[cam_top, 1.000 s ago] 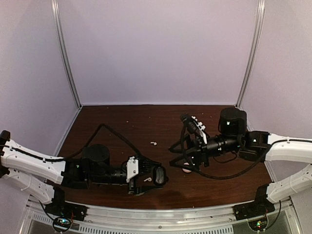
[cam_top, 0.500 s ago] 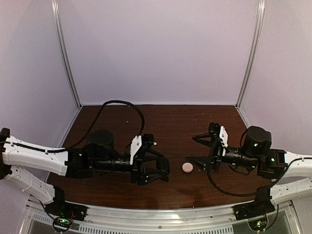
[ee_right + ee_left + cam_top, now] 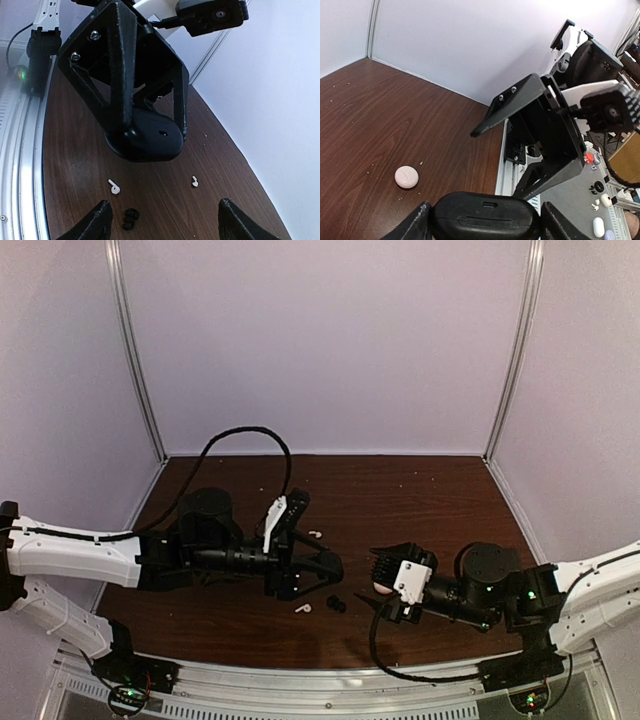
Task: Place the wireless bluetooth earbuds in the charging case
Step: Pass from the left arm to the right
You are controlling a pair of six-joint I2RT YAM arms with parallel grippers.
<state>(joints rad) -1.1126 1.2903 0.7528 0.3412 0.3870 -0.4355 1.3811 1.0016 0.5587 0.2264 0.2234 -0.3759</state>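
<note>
Little of the task is done. The left gripper (image 3: 152,131) has its jaws clenched on the black charging case (image 3: 145,145) and holds it clear of the desk (image 3: 450,500). The case's lid looks shut, and no bud is in it.

Both white earbuds (image 3: 114,187) (image 3: 194,181) and the black earbuds (image 3: 131,218) lie loose on the wood below and just beside the held case. Opening the case, picking up the buds and seating them is all left to do.

The right gripper (image 3: 163,202) faces the case with its jaws spread and nothing between them. A round pale case (image 3: 407,176) lies on the desk near it.

The held case's long axis runs crosswise between the left jaws, roughly level. The white buds lie flat with their stems along the desk. The nearer one slants, its head seemingly toward the right arm, though it is too small to be sure.
</note>
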